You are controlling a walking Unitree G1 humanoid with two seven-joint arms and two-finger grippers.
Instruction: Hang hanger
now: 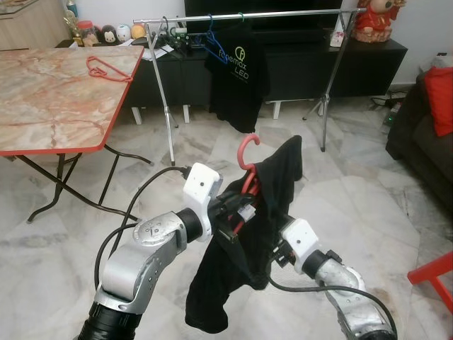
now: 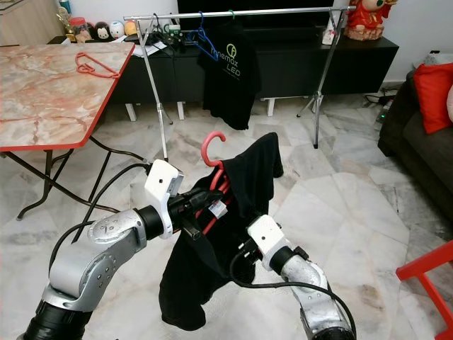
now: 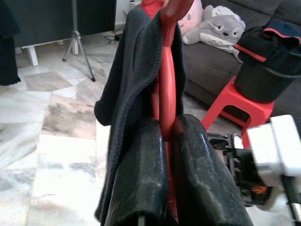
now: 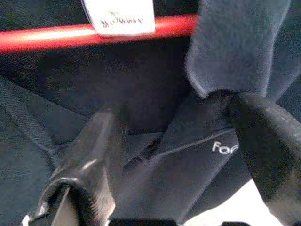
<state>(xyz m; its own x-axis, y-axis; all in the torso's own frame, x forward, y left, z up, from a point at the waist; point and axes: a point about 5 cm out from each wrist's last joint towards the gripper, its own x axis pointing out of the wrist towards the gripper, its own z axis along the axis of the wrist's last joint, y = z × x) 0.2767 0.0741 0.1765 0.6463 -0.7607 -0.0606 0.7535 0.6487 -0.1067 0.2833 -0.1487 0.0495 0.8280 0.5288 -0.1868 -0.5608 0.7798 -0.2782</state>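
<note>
The left hand (image 3: 162, 141) is closed on the red hanger (image 1: 246, 166), its two black fingers (image 3: 141, 179) pinching the red bar from both sides. The hanger stands roughly upright in front of the robot, hook at the top, with a black shirt (image 1: 272, 212) draped over it and hanging down below the arms. The right hand (image 4: 174, 155) sits just right of the hanger, low against the shirt; its fingers are spread apart with dark cloth lying between them, touching fabric but not clamped on it. A white label (image 4: 120, 16) hangs over the red bar there.

Beyond the hands lies an open stretch of pale marble floor (image 1: 354, 205), free up to the clothes rack (image 1: 248, 15) on the far side. The rack's silver rail runs left to right on splayed legs, and already carries a blue hanger (image 1: 212, 42) and a black printed shirt (image 1: 237, 81) near its middle; the rail to the right of that shirt is bare. Behind the rack stands a low dark cabinet (image 1: 354, 64).

On the left, the worktop (image 1: 49, 99), marble-patterned with a red edge, reaches toward the rack, and a second red hanger (image 1: 106, 69) lies near its far right corner. A dark sofa (image 1: 417, 134) lines the right side, and a red stool (image 1: 435, 280) stands near right.
</note>
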